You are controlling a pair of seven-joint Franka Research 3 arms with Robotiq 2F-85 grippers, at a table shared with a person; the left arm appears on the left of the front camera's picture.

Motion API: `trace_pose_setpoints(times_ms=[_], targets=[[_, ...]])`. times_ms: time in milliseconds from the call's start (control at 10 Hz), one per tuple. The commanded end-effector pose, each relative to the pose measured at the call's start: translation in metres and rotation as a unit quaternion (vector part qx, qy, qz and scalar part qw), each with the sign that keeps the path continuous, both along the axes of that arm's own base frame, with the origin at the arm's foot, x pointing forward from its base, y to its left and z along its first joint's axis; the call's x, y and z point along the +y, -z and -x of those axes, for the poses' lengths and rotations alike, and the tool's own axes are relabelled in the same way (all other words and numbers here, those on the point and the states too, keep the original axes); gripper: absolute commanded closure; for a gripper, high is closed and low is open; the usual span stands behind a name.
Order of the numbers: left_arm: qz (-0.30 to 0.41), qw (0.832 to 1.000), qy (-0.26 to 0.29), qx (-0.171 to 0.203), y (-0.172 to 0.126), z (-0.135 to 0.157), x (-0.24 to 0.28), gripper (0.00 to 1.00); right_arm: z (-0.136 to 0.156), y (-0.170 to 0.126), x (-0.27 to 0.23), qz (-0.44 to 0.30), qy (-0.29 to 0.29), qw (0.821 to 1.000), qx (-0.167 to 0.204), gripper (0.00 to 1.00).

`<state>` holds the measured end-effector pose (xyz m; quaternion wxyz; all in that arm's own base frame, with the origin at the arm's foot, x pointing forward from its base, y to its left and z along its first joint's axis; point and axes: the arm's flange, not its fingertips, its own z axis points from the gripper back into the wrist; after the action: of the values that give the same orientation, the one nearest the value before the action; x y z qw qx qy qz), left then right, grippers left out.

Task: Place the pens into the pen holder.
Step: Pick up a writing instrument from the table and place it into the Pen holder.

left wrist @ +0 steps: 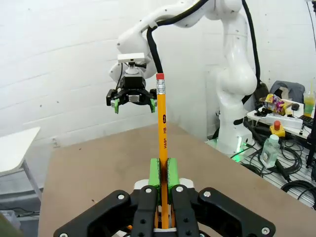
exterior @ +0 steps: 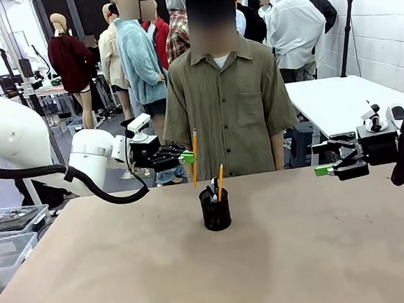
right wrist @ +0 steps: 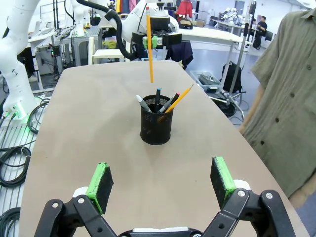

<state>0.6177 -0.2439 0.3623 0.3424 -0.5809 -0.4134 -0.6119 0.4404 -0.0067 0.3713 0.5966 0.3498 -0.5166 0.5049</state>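
Left gripper [exterior: 188, 156] clamps upright yellow pencil [exterior: 195, 157], left of and above pen holder [exterior: 215, 209].
Right gripper [exterior: 325, 170] hangs wide open, far right, holding nothing.

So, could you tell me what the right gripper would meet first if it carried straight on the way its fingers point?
Most likely the pen holder: in the right wrist view it stands centred ahead of the open right gripper, with bare table between. The height is unclear, so the fingers could pass over it.

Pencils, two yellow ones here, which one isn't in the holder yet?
The upright pencil clamped in the left pincer; the other pencil leans in the pen holder.
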Motion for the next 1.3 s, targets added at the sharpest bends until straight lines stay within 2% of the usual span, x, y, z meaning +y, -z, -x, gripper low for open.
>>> trace_pose_setpoints(times_ms=[0,500,1200], targets=[[0.018,1.0,0.011,-0.006,0.007,-0.018,-0.012,1.0,0.0,0.0,0.002,0.001,-0.002,1.0,-0.002,0.0],[0.002,0.999,0.029,0.03,0.035,-0.035,-0.031,1.0,0.0,0.0,0.002,0.001,-0.002,1.0,-0.002,0.0],[-0.028,0.998,0.033,0.055,0.06,-0.026,-0.029,1.0,0.0,0.0,0.002,0.001,-0.002,1.0,-0.002,0.0]])
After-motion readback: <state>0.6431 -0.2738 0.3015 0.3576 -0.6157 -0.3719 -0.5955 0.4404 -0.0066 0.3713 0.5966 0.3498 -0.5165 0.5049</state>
